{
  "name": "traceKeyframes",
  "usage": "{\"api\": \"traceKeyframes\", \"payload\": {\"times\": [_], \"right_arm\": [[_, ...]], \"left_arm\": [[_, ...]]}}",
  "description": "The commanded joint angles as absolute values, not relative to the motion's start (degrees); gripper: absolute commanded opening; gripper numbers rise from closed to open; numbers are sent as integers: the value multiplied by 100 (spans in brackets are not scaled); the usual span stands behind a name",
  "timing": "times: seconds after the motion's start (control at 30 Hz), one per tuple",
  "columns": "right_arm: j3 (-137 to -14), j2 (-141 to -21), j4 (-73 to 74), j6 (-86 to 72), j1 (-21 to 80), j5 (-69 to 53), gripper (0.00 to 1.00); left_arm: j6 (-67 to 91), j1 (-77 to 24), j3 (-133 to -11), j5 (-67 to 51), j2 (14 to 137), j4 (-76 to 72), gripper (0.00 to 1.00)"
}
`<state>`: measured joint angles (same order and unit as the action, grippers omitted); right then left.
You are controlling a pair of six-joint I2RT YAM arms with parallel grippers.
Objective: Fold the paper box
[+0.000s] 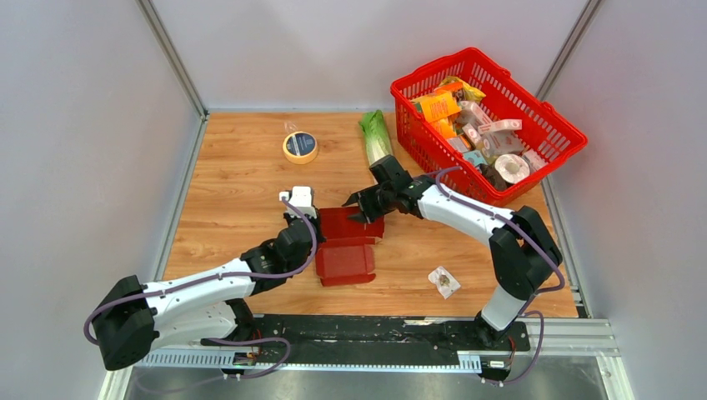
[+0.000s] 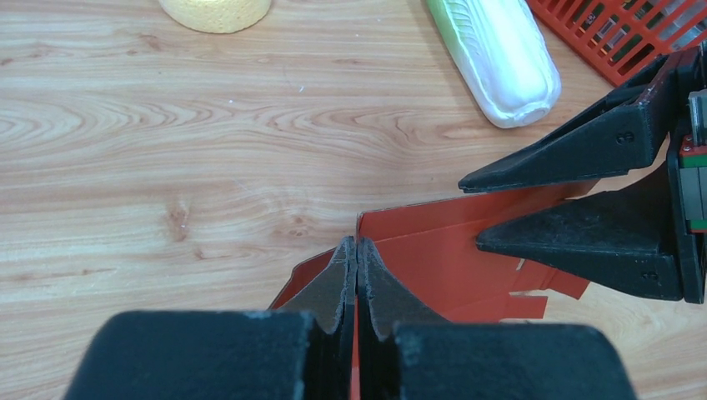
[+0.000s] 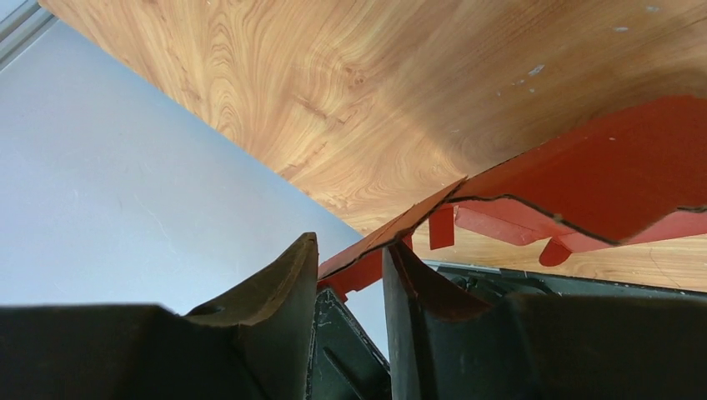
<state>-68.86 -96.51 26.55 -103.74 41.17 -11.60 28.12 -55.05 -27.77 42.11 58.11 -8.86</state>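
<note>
Left pincer (image 2: 356,250) clamped on paper box (image 1: 346,260) edge; right pincer (image 3: 350,243) narrowly parted, flap between fingers, ungripped.

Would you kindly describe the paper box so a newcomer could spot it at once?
Find the wooden table, then look to its middle. The paper box sits there, a dark-red cardboard sheet with flaps. Unlike the red mesh basket at the far right corner, it is low, solid and small.

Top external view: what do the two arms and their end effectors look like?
The left arm and right arm both have white link shells and black joint housings, each trailed by a thin purple cable. The left end effector and right end effector carry black, tapered, wedge-shaped fingers.
</note>
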Motion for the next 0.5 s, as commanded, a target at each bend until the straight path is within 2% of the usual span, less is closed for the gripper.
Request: {"api": "traceKeyframes", "payload": {"times": [0.0, 0.03, 0.27, 0.47], "right_arm": [[-7049, -9773, 2479, -10538, 4104, -1177, 36], [-7049, -9773, 2435, -10538, 4104, -1169, 31], [-7049, -9817, 2382, -10556, 4087, -1169, 22], [-6996, -9844, 2303, -10503, 4096, -1195, 4]], "left_arm": [[2751, -5528, -2733, 4210, 5836, -1169, 0], [2734, -5546, -2733, 4210, 5845, -1195, 0], [2742, -5555, -2742, 4140, 5897, -1239, 0], [2751, -5555, -2655, 3964, 5889, -1353, 0]]}}
